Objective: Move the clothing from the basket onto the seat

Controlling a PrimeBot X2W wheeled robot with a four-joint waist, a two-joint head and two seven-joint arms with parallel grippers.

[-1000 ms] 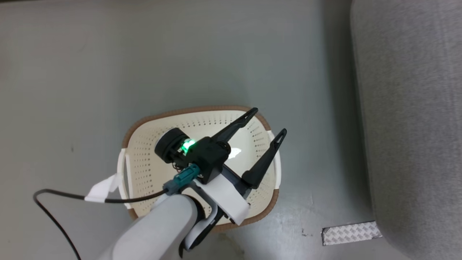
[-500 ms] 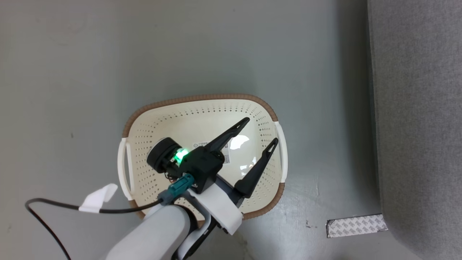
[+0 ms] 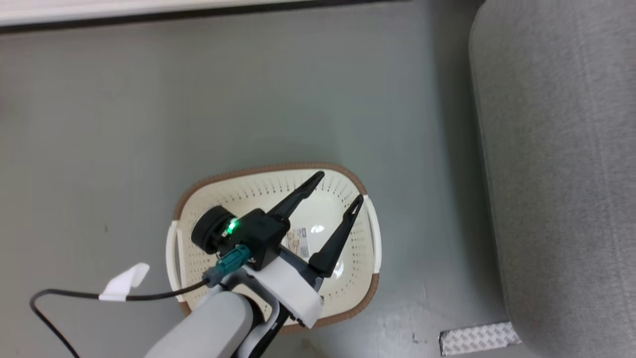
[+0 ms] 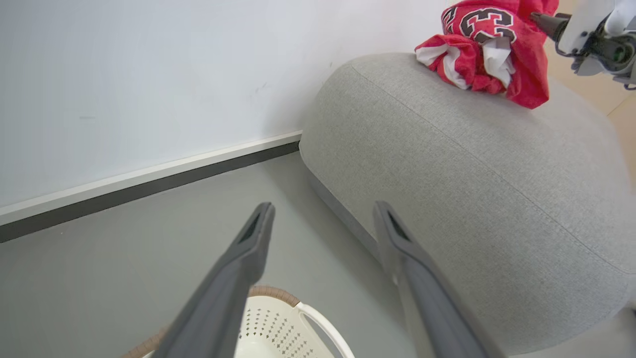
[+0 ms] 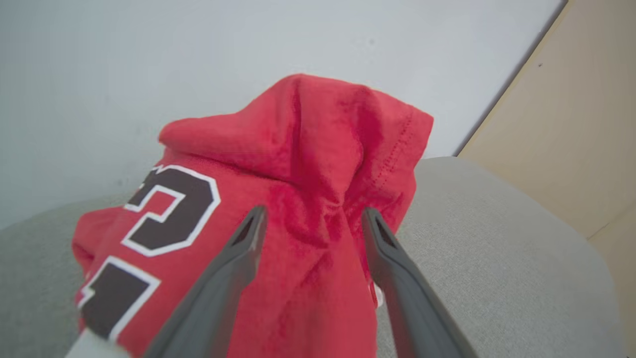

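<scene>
The left claw (image 3: pixel 338 187) hangs spread wide and empty directly over the basket (image 3: pixel 278 166). The basket floor below its fingers carries a label and no garment. The right claw (image 5: pixel 313 213) is open, its two fingers straddling a raised fold of the clothing (image 5: pixel 308 149); whether either finger touches the cloth cannot be settled from the wrist view. The clothing lies crumpled on top of the seat (image 4: pixel 447 174), ahead of and between the right claw's fingers, and well apart from the left claw, up and to its right. On this evidence the transfer is judged essentially complete. Handling characteristics: light, limp, non-fragile fabric. It will drape, sag and bunch, and a loose hem may snag on a fingertip during withdrawal. If regrasping is required, close on the raised fold between the fingers, not on a flat panel.
</scene>
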